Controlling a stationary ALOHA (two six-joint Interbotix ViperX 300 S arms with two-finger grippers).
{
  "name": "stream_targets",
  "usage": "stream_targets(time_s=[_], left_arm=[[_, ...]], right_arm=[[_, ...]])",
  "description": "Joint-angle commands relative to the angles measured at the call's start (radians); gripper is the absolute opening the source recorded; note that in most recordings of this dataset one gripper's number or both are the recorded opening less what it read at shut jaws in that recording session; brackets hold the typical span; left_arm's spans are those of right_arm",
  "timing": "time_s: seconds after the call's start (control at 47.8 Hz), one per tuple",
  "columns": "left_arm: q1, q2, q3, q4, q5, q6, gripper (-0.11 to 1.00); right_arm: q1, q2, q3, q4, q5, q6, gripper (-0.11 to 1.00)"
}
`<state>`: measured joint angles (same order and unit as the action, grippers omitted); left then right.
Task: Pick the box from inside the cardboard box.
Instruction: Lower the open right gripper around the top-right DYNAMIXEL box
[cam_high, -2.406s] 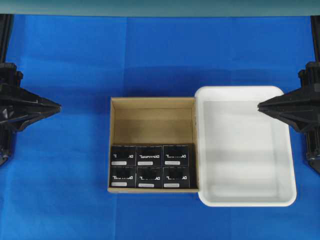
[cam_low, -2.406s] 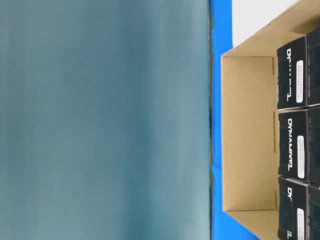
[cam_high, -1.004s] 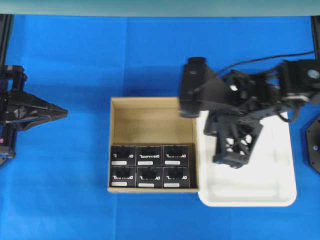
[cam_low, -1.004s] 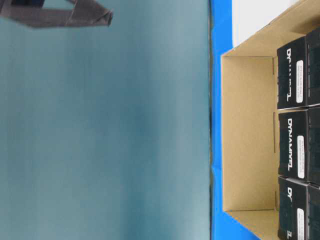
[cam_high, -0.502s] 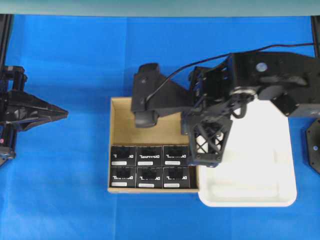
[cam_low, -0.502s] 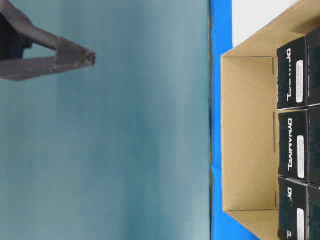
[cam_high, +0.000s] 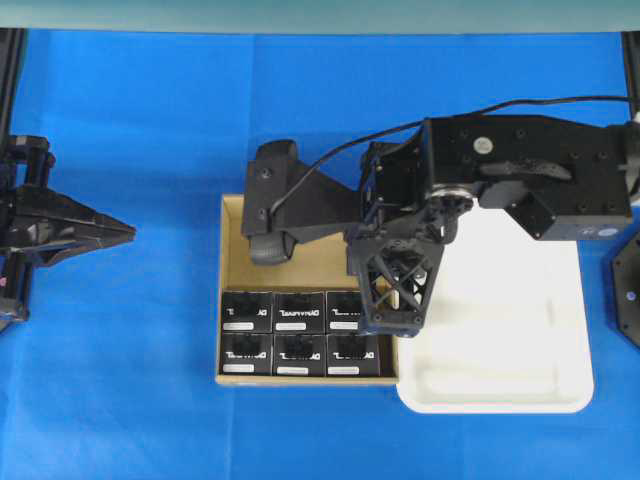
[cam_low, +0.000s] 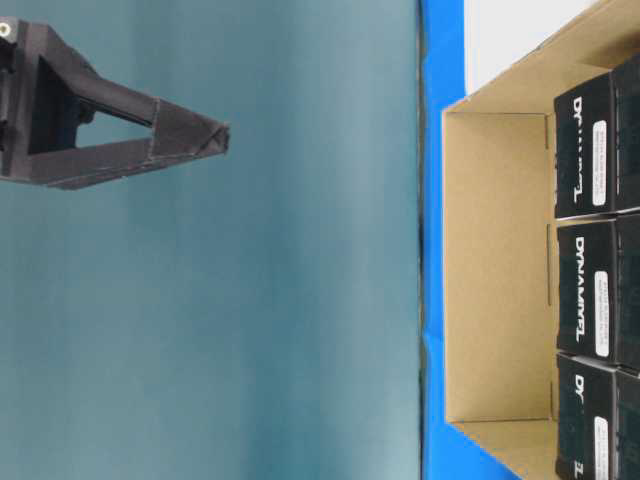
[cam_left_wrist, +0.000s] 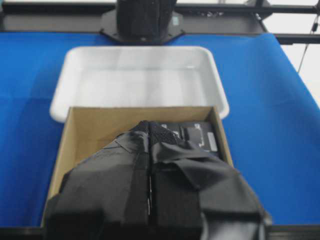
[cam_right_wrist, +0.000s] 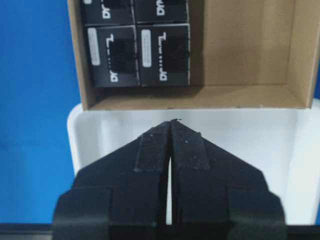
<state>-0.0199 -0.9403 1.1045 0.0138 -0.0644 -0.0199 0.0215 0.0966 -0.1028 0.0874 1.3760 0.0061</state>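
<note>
Your right gripper (cam_right_wrist: 171, 131) hung over the brown low-walled cardboard carton's (cam_high: 232, 245) white-tray edge, fingers nearly pressed together, holding nothing. The small black lettered boxes (cam_high: 300, 333) sat packed; the left gripper (cam_left_wrist: 150, 131), fingers pressed together, waited aside.

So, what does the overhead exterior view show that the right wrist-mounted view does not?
Only the overhead view shows the left gripper, parked apart at the table's left edge, and all six small black rectangular boxes in two rows of three. Only the right wrist view shows the right gripper up close, its fingers nearly together and holding nothing. Both show the large brown cardboard carton beside the white plastic tray on the blue table cover.
</note>
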Motion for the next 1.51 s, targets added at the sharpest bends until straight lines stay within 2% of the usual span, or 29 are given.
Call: stream_targets(time_s=[0.0,0.126,0.293,0.356,0.398,0.837,1.486], left_arm=[[0.000,0.005,-0.025,0.003,-0.005,-0.002,-0.06],[0.000,0.005,-0.025,0.003,-0.005,-0.002,-0.06],[-0.002,0.005,-0.025,0.003,-0.005,-0.002,-0.06],[-0.003,0.003,-0.025,0.003,-0.005,-0.002,-0.06],[-0.005,0.003,-0.025,0.003,-0.005,-0.002,-0.06],[-0.008,0.006,-0.025,0.003,-0.005,-0.002,-0.06],[-0.008,0.009,-0.025,0.003,-0.005,-0.003,-0.06]], right_arm=[[0.003,0.012,0.014,0.005,-0.012,-0.018,0.08],[0.003,0.031,0.055,0.005,-0.051,-0.049,0.29],[0.006,0.054,0.115,0.005,-0.121,-0.058,0.80],[0.006,0.055,0.140,0.005,-0.158,-0.058,0.94],[0.005,0.055,0.161,0.005,-0.184,-0.058,0.98],[0.002,0.080,0.247,0.003,-0.364,-0.055,0.99],[0.000,0.117,0.336,0.006,-0.491,-0.055,0.99]])
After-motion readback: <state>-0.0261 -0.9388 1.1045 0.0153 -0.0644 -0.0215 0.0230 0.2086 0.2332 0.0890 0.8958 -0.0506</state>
